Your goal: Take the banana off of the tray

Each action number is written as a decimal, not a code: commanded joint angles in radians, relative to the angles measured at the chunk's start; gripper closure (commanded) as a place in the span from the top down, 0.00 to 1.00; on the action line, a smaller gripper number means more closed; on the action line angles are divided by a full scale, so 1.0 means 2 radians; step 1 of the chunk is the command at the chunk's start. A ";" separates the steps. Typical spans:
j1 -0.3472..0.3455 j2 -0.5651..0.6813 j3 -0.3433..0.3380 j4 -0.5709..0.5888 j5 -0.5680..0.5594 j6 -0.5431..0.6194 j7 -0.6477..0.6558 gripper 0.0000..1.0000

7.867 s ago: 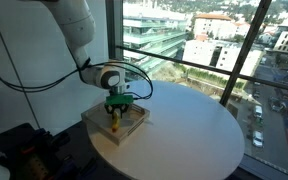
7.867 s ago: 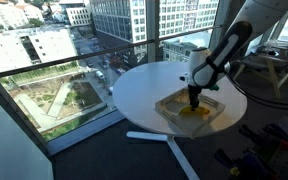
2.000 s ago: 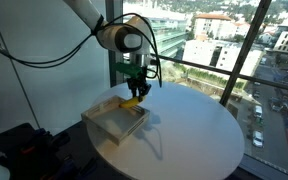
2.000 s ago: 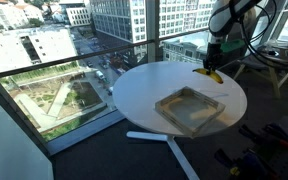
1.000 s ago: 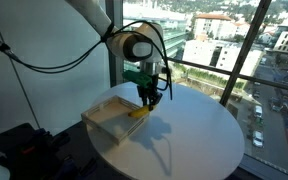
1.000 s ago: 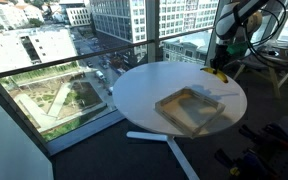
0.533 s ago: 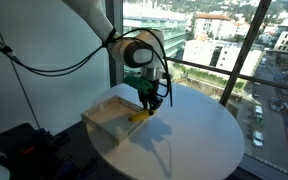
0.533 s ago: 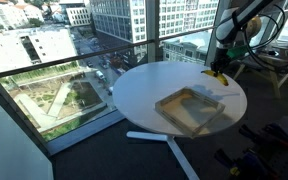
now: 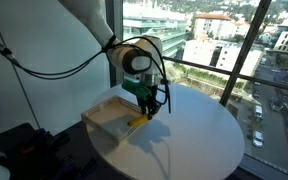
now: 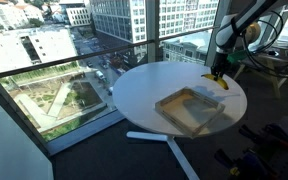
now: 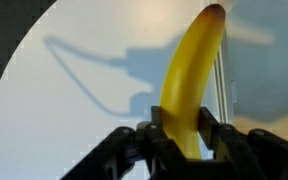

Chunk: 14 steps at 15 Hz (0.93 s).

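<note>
- Surface: round white table [image 9: 199,135] [image 10: 144,85] on a white spoked foot [image 10: 150,136]. It stands beside floor-to-ceiling windows [image 10: 44,60] — city blocks and streets lie far below outside.
- Plain white wall [image 9: 39,40] behind the arm in an exterior view.
- Shallow square tray w/ light wooden edges and pale grey base [image 9: 99,130] [image 10: 174,117] lies flat near the table's rim.
- Small curved yellow banana w/ dark tip [image 9: 137,122] [image 10: 222,84] [image 11: 189,80] is off the tray's base, held above the table out past the tray. Contact w/ the tabletop — none.
- Robotiq gripper [image 9: 147,108] [image 10: 220,76] [image 11: 184,128] points down, its black fingers [image 11: 152,135] pinching the banana near its middle.
- Long axis: in wrist view it runs away from the fingers to the top of the frame, dark tip at the far end, slight bend. In both exterior views it hangs slanted, one end lowest.
</note>
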 commanded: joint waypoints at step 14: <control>-0.025 0.009 0.008 -0.030 0.028 0.031 -0.046 0.16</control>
